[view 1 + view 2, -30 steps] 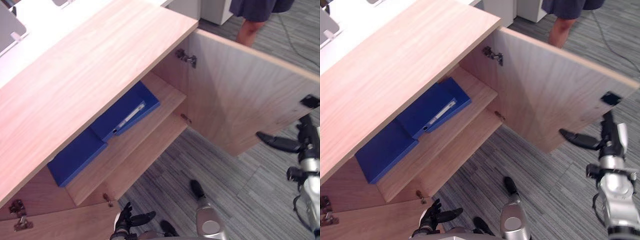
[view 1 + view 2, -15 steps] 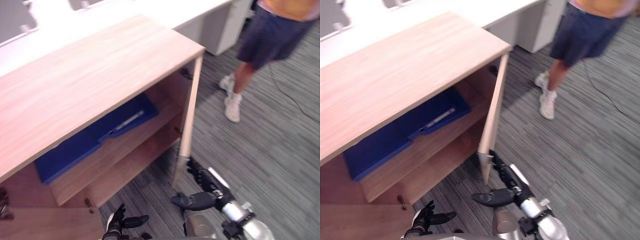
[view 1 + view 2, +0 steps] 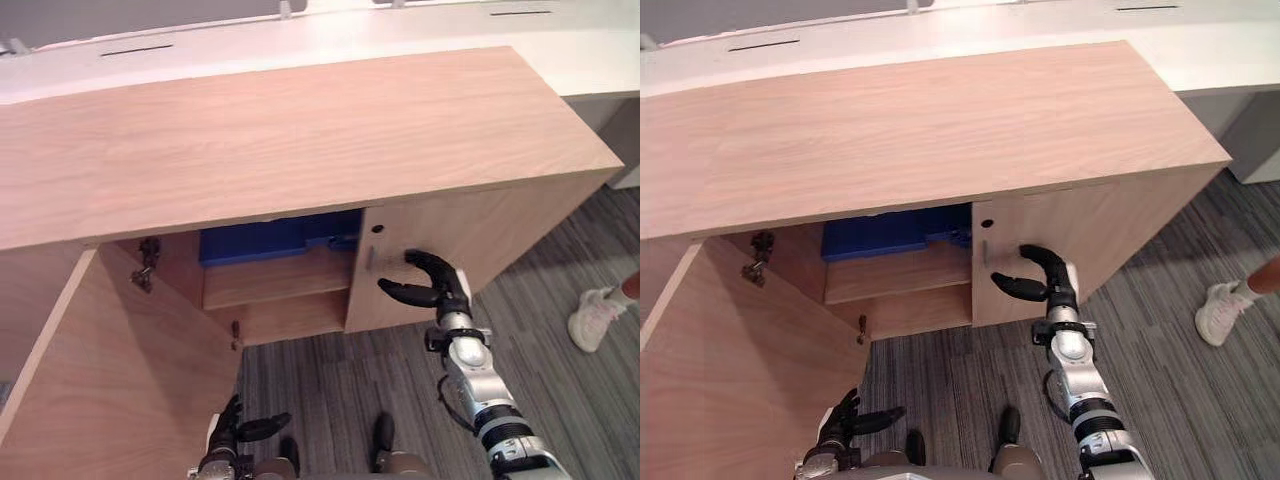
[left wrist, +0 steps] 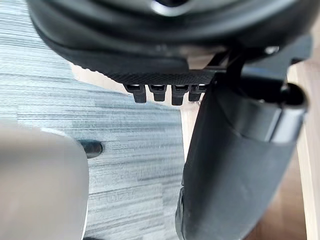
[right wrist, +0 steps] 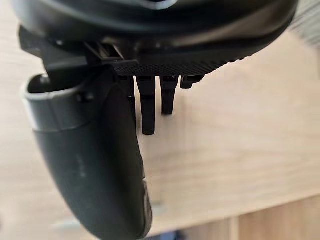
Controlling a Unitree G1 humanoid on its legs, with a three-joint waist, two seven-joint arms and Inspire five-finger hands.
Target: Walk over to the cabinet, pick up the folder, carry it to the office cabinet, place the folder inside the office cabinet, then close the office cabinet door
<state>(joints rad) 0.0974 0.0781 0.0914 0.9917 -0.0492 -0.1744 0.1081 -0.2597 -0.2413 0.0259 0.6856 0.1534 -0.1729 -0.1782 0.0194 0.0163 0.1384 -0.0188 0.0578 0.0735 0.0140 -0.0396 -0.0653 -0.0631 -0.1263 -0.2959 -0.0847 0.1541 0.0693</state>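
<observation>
The blue folder lies on the upper shelf inside the wooden office cabinet, seen through the gap between the doors. The cabinet's right door stands closed against the cabinet front. My right hand is open, its fingers up against the door's face near its free edge, thumb spread. The left door hangs wide open. My left hand sits low over the carpet, open and holding nothing.
A white desk runs behind the cabinet. A person's shoe shows on the grey carpet at the right. The open left door juts out over the floor on my left.
The right door has swung from wide open to closed with my right hand following it. The camera has turned to face the cabinet front. My left hand stays low.
</observation>
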